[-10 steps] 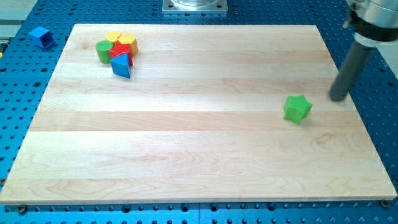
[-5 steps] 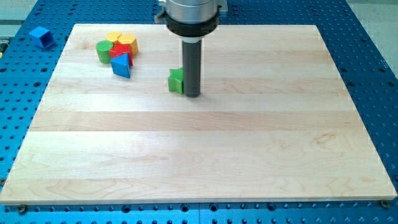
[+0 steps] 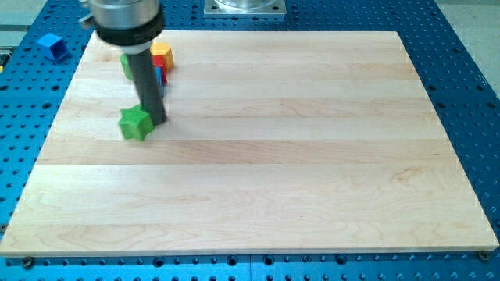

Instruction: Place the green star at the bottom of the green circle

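1. Green star [image 3: 135, 123]: on the table [image 3: 312, 156], near its top-left corner, just below the block cluster.
2. Green circle [image 3: 126, 65]: mostly hidden behind the rod; yellow block [image 3: 161, 54] beside it.
3. My tip [image 3: 155, 121]: touching the star's right side; the end effector has no jaws and holds nothing.
4. Advice: finish with short, centred nudges, stopping before the star disturbs the cluster.

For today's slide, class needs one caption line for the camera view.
My tip touches the green star below the block cluster, where the green circle peeks out.
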`<action>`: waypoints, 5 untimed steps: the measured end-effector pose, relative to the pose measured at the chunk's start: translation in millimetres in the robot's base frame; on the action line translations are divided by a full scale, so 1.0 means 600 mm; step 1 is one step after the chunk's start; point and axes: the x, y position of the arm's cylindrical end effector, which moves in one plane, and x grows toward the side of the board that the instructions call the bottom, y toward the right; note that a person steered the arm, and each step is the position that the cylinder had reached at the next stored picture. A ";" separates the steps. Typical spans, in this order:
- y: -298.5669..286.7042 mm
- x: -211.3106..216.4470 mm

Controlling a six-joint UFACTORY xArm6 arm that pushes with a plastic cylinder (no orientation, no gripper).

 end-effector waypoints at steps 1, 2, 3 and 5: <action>0.034 0.077; 0.013 0.081; -0.071 0.052; -0.174 0.097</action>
